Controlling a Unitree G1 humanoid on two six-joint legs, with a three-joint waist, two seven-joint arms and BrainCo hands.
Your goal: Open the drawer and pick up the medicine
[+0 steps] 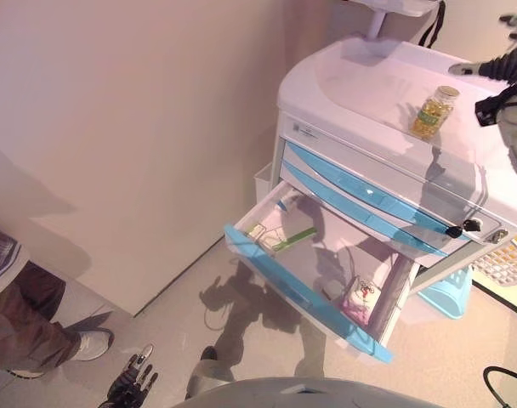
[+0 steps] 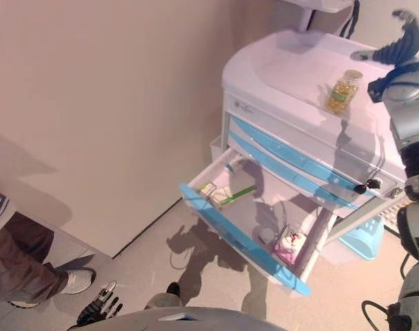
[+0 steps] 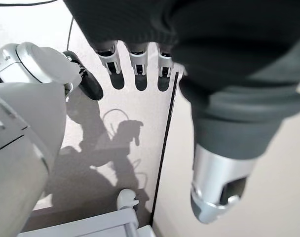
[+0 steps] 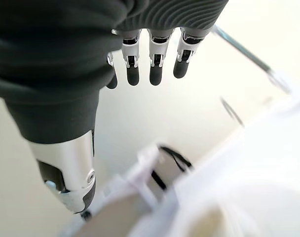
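Drawer [image 1: 301,293] pulled open; bottle [image 1: 434,111] stands on cart top [image 1: 360,85].

We see a white cart [image 1: 343,81] on the floor [image 1: 199,297], a pill bottle [image 1: 434,111] standing on its top; a blue basket [image 1: 450,293] sits on the floor beside it.

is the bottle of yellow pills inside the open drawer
No, the bottle stands on the cart's top, while the open drawer holds boxes.
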